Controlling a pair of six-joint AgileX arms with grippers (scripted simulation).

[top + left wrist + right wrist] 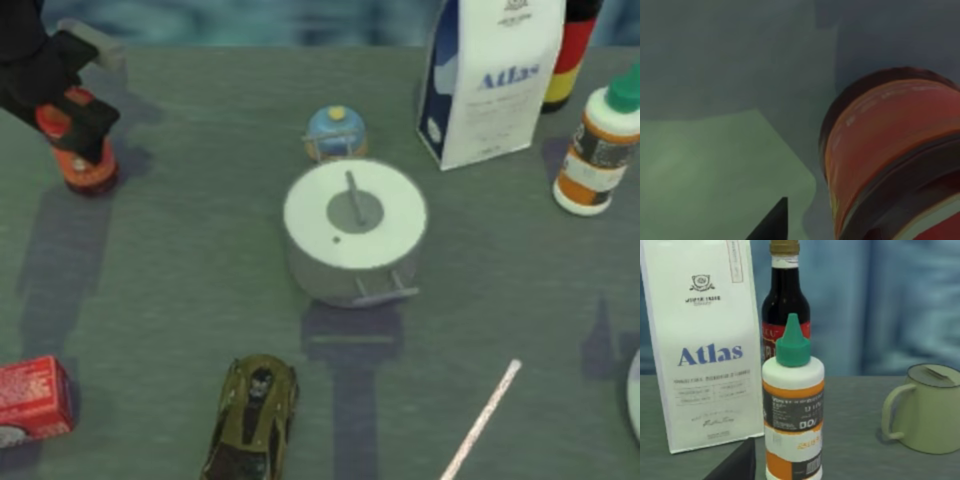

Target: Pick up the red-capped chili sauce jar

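Top view: my left gripper [75, 112] pinches the chili sauce jar [82, 160] at the table's [180, 290] far left (red box [33, 398] nearer). Right gripper isn't visible.

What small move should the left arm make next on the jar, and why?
Probably close on the jar, then lift straight up. In the top view the left gripper sits over the red-capped chili sauce jar at the table's far left, and the jar fills the lower right of the left wrist view, but no frame confirms a firm grip yet.
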